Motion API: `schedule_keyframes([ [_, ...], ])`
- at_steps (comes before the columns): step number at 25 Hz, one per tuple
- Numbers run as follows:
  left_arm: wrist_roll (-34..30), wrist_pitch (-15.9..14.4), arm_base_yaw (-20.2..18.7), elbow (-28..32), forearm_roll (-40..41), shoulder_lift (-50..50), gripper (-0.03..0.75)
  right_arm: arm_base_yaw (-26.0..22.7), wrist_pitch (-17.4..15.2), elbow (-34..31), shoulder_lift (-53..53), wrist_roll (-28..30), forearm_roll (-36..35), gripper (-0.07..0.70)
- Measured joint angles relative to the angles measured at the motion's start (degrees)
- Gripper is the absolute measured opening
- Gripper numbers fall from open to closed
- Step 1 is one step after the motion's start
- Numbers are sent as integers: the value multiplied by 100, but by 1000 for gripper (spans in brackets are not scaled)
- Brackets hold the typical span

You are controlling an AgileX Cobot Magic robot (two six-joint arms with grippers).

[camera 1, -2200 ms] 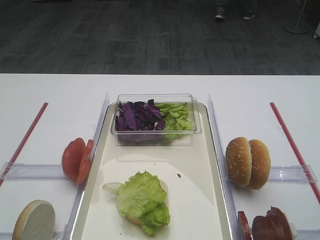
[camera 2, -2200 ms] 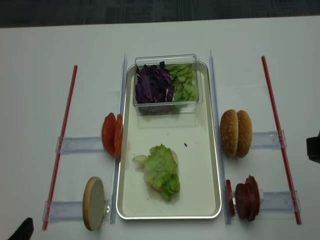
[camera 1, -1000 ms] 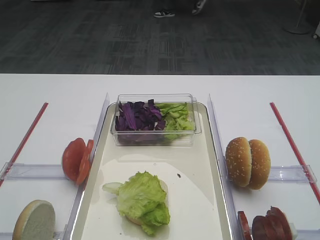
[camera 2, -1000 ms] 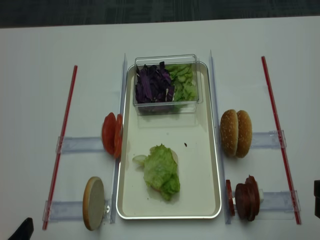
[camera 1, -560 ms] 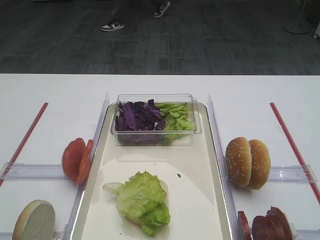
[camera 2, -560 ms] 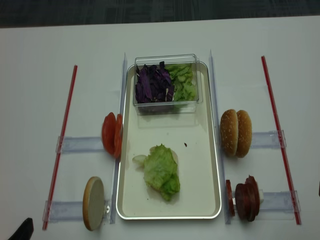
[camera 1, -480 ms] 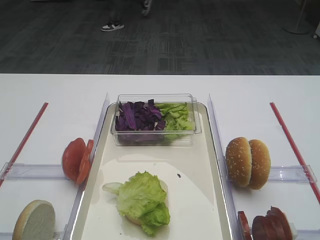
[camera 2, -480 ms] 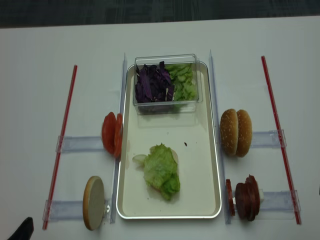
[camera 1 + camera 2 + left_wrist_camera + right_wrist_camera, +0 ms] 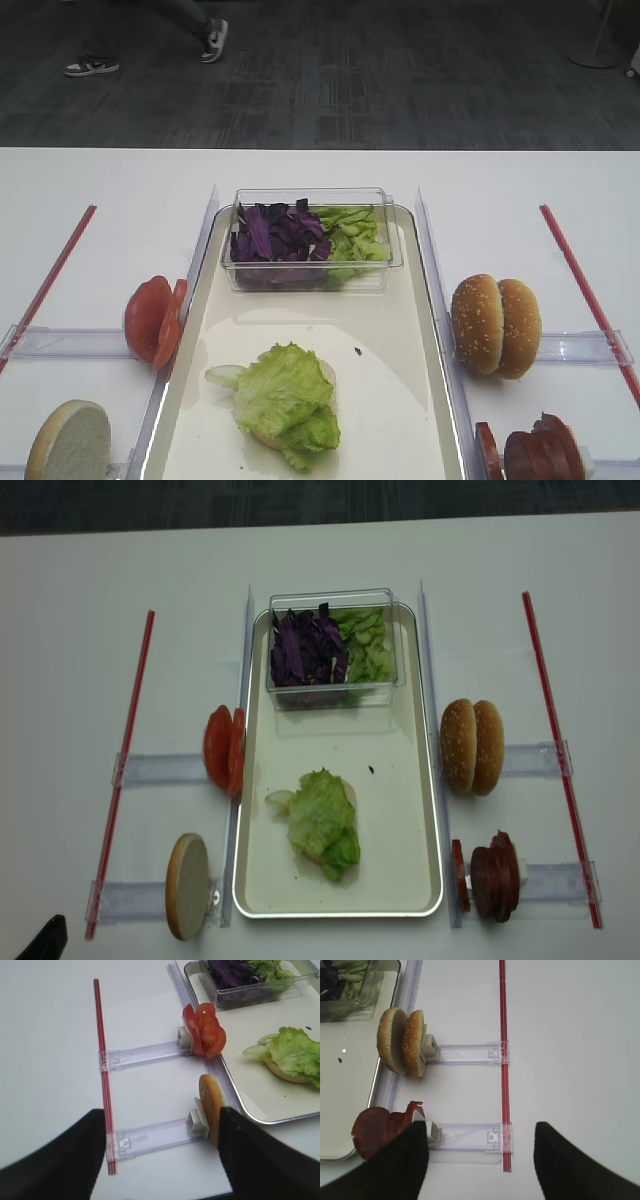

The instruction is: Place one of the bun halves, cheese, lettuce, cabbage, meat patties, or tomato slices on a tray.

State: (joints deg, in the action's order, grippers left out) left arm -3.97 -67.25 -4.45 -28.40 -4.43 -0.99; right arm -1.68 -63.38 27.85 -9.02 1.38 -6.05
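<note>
The cream tray (image 9: pixel 400 780) lies in the middle of the table, and on it a lettuce leaf (image 9: pixel 322 823) covers a bun half (image 9: pixel 285 1071). Two sesame bun halves (image 9: pixel 402 1041) stand on edge right of the tray, with meat patties (image 9: pixel 375 1130) nearer. On the left stand tomato slices (image 9: pixel 207 1036) and one more bun half (image 9: pixel 212 1105). Cabbage (image 9: pixel 308 650) fills part of a clear tub. No cheese shows. My right gripper (image 9: pixel 480 1160) is open over the patties' holder, holding nothing. My left gripper (image 9: pixel 160 1155) is open above the left bun's holder, also holding nothing.
The clear tub (image 9: pixel 335 600) sits at the tray's far end and also holds green leaves (image 9: pixel 365 645). Clear plastic rails (image 9: pixel 160 770) and two red strips (image 9: pixel 125 760) lie flat on the white table. A person's feet (image 9: pixel 90 65) cross the floor beyond.
The right arm's dark shape at the right edge of the overhead view slid toward the near edge and left that view. The food has not moved. A person walks past behind.
</note>
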Motion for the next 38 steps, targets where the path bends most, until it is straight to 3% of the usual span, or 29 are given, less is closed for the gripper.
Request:
schedule_keyframes([
  [19,0,0,0,0,0,0,457,0,-28,0,984,165,-122,484],
  [38,0,0,0,0,0,0,457,-9,-43,0,993,401,-239,484],
])
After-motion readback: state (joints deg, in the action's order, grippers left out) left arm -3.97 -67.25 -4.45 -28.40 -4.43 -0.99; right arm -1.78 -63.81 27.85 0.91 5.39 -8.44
